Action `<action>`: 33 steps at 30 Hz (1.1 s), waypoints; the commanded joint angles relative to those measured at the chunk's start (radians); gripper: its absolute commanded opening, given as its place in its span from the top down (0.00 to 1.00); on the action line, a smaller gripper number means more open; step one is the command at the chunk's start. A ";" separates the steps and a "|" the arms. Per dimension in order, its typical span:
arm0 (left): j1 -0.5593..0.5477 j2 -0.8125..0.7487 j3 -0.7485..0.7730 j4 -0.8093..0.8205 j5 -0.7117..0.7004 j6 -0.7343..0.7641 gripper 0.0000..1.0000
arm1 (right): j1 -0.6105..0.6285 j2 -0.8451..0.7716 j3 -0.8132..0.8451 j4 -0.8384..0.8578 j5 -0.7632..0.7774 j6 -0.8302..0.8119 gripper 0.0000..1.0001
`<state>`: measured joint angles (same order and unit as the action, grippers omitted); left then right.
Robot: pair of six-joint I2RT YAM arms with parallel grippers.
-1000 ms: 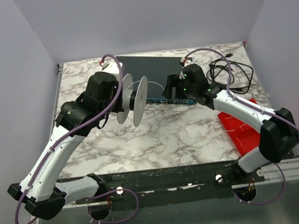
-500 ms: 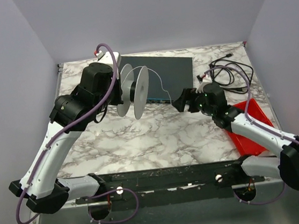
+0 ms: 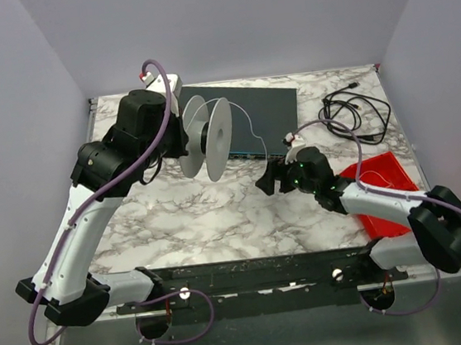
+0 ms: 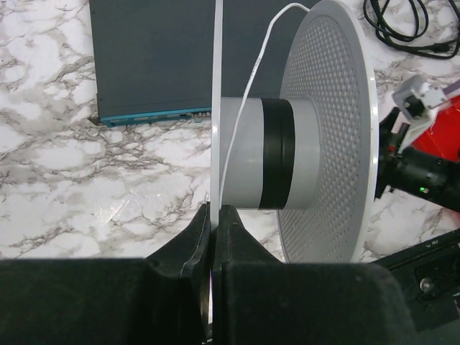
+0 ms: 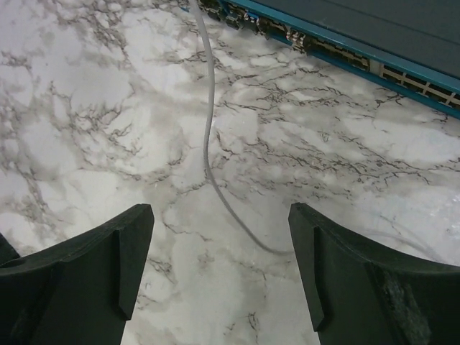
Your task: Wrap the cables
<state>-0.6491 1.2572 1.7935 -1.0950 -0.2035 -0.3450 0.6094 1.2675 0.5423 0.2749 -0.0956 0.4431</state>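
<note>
Pulls the right gripper [image 5: 221, 244] back from the grey box [image 5: 345, 29], fingers [image 5: 108, 251] spread astride the white wire [image 5: 207, 144] running lengthwise between them (far end on the spool [image 4: 266, 154], its flange pinched by the left gripper [image 4: 213, 230]).

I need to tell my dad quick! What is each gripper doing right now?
Left gripper: closed on the spool, pinching its near disc.
Right gripper: open, holding nothing; the white wire lies below it.
</note>
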 commanded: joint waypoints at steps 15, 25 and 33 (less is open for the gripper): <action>0.208 -0.063 -0.115 0.272 0.179 -0.325 1.00 | 0.172 0.156 -0.004 0.161 0.134 0.103 0.96; 0.231 -0.062 -0.132 0.409 -0.002 -0.439 1.00 | 0.292 0.130 0.145 -0.108 0.165 0.047 0.99; 0.253 0.043 -0.130 0.495 -0.150 -0.482 1.00 | 0.410 0.038 0.291 -0.365 0.171 -0.015 0.99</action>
<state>-0.4046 1.2400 1.6325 -0.7326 -0.2359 -0.7868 0.9783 1.3571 0.7517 0.0887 0.0406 0.4770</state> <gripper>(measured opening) 0.038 0.035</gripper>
